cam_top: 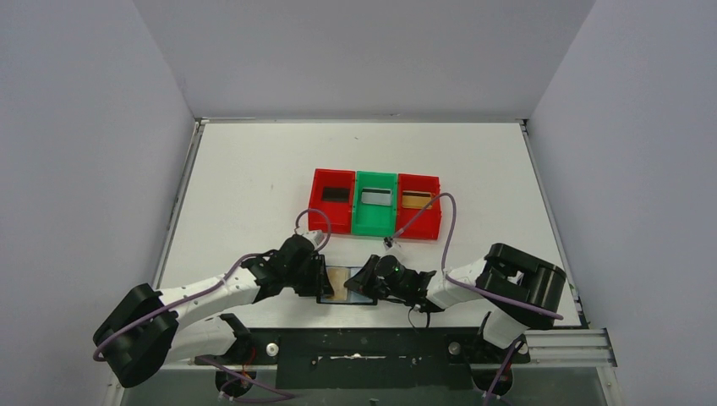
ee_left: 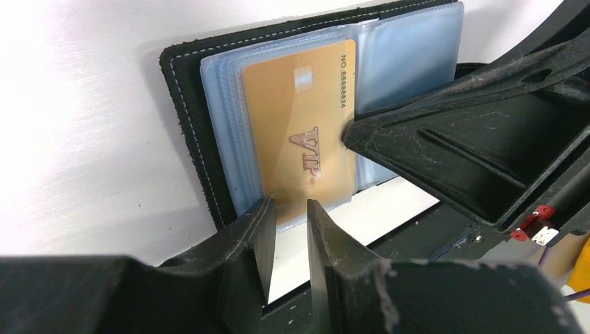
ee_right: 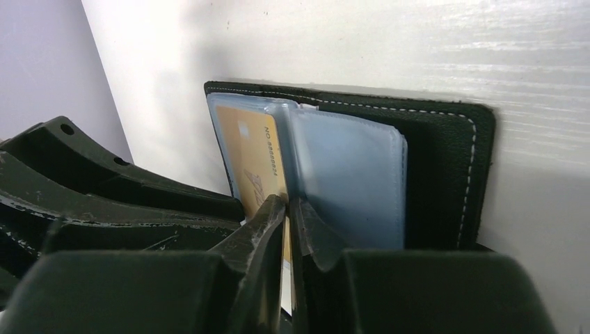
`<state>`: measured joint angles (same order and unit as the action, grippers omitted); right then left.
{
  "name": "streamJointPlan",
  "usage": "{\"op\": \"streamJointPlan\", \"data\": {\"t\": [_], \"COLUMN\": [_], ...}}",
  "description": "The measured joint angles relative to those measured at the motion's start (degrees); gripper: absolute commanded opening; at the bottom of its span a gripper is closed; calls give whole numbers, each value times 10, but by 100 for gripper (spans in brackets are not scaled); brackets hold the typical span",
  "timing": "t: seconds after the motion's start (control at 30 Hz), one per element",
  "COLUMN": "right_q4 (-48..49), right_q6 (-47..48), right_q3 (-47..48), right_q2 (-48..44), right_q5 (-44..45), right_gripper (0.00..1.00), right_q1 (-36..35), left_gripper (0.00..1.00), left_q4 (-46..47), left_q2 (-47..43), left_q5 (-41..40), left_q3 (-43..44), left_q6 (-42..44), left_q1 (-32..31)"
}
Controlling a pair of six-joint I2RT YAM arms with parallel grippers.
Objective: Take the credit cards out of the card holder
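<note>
The main risk lies with the right gripper [ee_right: 286,203]. Its jaws are pressed almost together on the long edge of the thin gold plastic VIP card [ee_left: 299,139], and they may catch the clear blue-grey plastic sleeve [ee_right: 348,181] as well. A pull would then drag the whole flat black stitched-leather card holder [ee_left: 188,104] across the white table [cam_top: 254,169] instead of freeing the card. Such a narrow bite could also slip off the glossy plastic. The left gripper [ee_left: 289,209] sits at the lower edge of the sleeves with its jaws a narrow way apart; whether it nips anything cannot be told, so the holder may be poorly anchored. The holder lies open near the table's near edge, between the two grippers, with the gold card in its left-hand sleeve. Well beyond it stand three small plastic trays in a row. The left red tray [cam_top: 330,218] holds a dark rectangle [cam_top: 336,194], the green tray [cam_top: 374,222] a pale grey one [cam_top: 376,196], and the right red tray [cam_top: 418,181] a tan one [cam_top: 414,200], probably cards.
</note>
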<state>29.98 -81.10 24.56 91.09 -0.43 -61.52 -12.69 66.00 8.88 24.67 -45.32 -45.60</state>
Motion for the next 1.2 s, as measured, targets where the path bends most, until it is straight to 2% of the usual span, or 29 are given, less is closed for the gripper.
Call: {"op": "streamJointPlan", "data": {"t": [0.03,0.67,0.83,1.0,1.2], "right_q4": [0,4,1,-6,-11], "right_q6": [-1,-6,-4,-3,-9], "right_q3": [0,-47,-45,-35,-32], "right_q2": [0,-44,-44,-39,-38], "right_q5": [0,-1,-1,-3,1], "right_gripper": [0,0,8,16,20], "right_q1": [0,12,12,12,12], "left_gripper": [23,22,25,35,39], "left_q4": [0,0,0,-9,-43], "left_q2": [0,-12,-12,-19,-19], "left_q5": [-1,-31,-31,-31,-42], "left_q3": [0,-10,-10,-5,49], "left_q6": [-2,-27,-27,-17,12], "left_q1": [0,-5,-5,-5,-5]}}
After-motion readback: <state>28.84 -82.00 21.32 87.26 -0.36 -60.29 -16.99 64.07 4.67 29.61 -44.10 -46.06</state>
